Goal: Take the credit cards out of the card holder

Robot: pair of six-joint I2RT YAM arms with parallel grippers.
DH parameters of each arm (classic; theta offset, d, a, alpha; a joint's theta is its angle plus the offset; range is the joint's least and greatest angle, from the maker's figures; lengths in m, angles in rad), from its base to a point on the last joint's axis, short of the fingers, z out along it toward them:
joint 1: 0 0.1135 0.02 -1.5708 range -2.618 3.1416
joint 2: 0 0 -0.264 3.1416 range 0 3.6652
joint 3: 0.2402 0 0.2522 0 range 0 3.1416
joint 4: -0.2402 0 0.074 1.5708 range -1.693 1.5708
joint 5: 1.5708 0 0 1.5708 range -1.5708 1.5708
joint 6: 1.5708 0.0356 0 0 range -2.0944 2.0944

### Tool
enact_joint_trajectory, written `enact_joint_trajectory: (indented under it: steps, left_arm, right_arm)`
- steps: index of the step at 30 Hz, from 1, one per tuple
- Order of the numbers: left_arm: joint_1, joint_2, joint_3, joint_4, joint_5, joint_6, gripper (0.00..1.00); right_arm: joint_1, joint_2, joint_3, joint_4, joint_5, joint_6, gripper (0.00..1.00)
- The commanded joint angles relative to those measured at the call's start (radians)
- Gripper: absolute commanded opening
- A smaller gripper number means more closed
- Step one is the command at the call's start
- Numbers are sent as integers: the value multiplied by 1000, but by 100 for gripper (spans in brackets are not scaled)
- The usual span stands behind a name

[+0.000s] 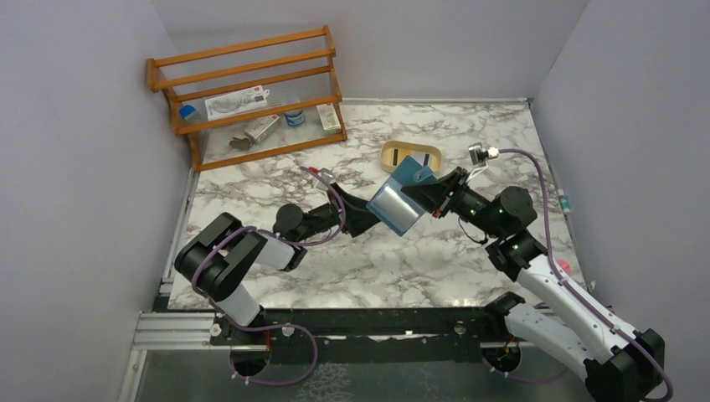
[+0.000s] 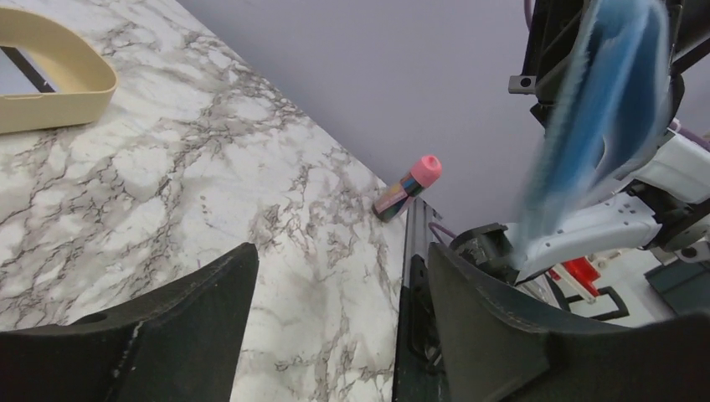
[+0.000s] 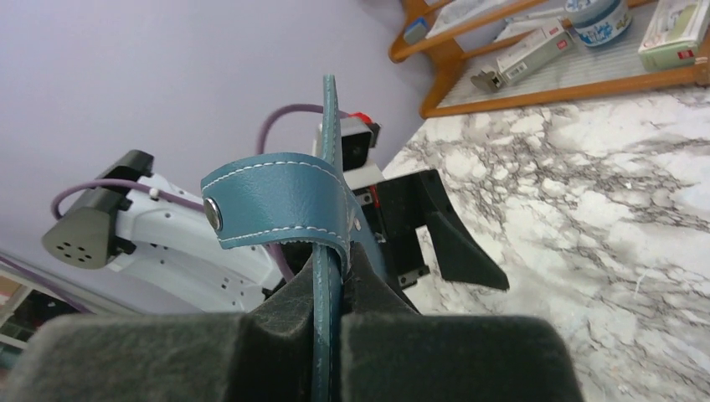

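Note:
My right gripper [image 1: 434, 198] is shut on one edge of the teal-blue card holder [image 1: 412, 176] and holds it off the table. In the right wrist view the holder's edge [image 3: 323, 318] is pinched between the jaws, and its snap tab [image 3: 276, 201] curls over to the left. A pale blue-white credit card face [image 1: 392, 209] points toward my left gripper [image 1: 367, 219]. That gripper is open just left of the card and holds nothing. Between its fingers the left wrist view shows only marble at the left gripper [image 2: 339, 261]. The card holder [image 2: 607, 109] is a blue blur at upper right.
A tan rounded tray [image 1: 412, 154] lies just behind the held holder; the same tray [image 2: 50, 79] shows in the left wrist view. A wooden rack [image 1: 251, 92] with small boxes and jars stands at the back left. A pink-capped tube [image 2: 408, 186] lies at the table's right edge.

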Motion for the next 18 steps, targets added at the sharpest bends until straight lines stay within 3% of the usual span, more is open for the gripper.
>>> enact_joint_trajectory:
  steps: [1, 6, 10, 18]
  left_arm:
    - [-22, 6, 40, 307, -31, -64, 71]
    - [-19, -50, 48, 307, -39, -60, 68]
    - [-19, -77, 75, 306, 32, -93, 69]
    - [-24, -120, 15, 306, 214, -173, 85]
  right_arm:
    - [-1, 6, 35, 124, 3, 70, 1]
    - [-1, 22, 15, 164, -10, 91, 1]
    - [-1, 22, 1, 186, -2, 105, 1]
    - [-1, -17, 4, 149, 75, 79, 1]
